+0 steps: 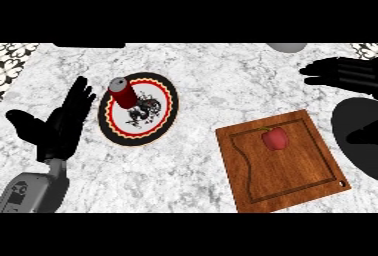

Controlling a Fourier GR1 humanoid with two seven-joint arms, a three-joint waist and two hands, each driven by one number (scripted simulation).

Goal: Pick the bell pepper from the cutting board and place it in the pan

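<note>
Bell pepper (pixel 275 139) on cutting board (pixel 284 172) – pan (pixel 358 137) holds nothing, both hands' fingers straight, w/ no grasp.

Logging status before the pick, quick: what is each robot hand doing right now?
Left robot hand: open, fingers straight, holding nothing, beside the plate.
Right robot hand: open, holding nothing, beyond the cutting board; bell pepper untouched.

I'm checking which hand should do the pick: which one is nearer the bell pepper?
Right. The right hand hovers open up and to the right of the pepper, beyond the cutting board. The left hand rests open far to the left, past the plate.
</note>
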